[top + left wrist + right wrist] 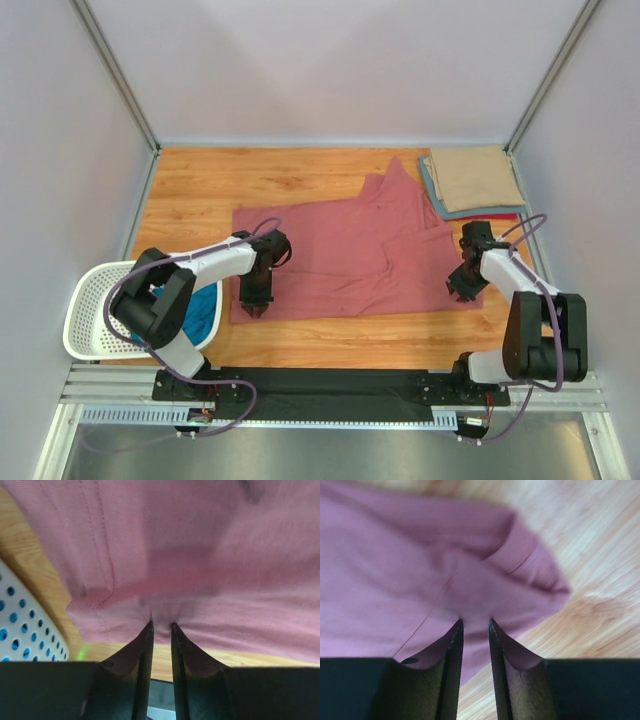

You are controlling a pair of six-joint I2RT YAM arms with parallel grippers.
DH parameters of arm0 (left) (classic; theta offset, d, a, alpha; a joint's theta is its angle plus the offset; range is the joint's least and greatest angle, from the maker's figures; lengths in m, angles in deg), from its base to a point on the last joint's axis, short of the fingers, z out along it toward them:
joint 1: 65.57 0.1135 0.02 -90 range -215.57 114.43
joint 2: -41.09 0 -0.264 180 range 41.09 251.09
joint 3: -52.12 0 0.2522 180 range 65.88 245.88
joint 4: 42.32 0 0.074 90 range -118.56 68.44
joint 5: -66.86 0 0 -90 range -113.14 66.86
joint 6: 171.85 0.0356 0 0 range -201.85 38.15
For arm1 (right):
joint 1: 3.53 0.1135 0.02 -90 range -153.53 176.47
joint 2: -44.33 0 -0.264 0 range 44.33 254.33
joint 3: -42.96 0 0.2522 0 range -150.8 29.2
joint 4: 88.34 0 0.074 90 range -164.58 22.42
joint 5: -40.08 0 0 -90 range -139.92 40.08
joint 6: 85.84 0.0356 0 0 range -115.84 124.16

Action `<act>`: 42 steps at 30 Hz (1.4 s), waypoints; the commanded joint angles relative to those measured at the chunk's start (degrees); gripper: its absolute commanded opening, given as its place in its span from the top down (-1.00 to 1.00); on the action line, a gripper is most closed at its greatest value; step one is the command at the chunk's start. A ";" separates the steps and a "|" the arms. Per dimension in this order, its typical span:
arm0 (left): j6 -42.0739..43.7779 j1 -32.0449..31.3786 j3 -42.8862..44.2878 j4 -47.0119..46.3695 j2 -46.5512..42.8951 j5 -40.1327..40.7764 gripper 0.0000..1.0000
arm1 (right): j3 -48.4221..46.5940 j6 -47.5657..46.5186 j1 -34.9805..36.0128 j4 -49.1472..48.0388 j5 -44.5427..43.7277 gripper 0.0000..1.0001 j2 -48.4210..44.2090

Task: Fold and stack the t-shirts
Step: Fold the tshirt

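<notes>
Rose-red t-shirt (350,250) is the one I'm working on. It's spread mostly flat across the middle of the wooden surface (200,190), with one sleeve and the collar end bunched up toward the far right.

My left gripper (161,625) is down at the near-left hem corner. Its jaws are nearly together and the cloth puckers right at the tips, but they're still slightly apart, not pinching the shirt. My right gripper (475,621) is on the near-right corner, part open and not pinching it either, and that corner folds over itself a bit.

As for handling, it's thin, floppy cloth that weighs next to nothing and has no stiffness. It'll sag and drag wherever it isn't held. Corners and the hem are the places to grab, because the stitching gives the jaws a bit more to bite on. I'd guess a shallow pinch could slip out if I pull fast.

Some things I can't really tell:
- Both wrist views are blurry, so I can't say how many layers are between each pair of jaws.
- The far-right stack has a tan t-shirt (475,178) on top, a grey-blue t-shirt (430,185) under it and a sliver of red (505,216) below. I can't count what else is in there.
- A teal blue t-shirt (205,310) sits in the white basket (85,300), mostly hidden behind the left arm.
</notes>
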 commanded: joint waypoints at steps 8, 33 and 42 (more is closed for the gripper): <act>-5.10 0.23 -2.99 3.64 2.20 11.85 0.40 | 3.43 -3.35 -5.28 0.38 -6.86 0.42 1.20; 16.78 20.69 35.15 7.26 -3.00 -8.89 0.01 | -35.83 -19.69 5.79 -6.91 15.64 -0.17 9.00; 20.13 27.29 45.35 6.28 13.16 -5.05 0.02 | -67.20 -21.90 9.05 -7.88 13.62 -0.04 40.26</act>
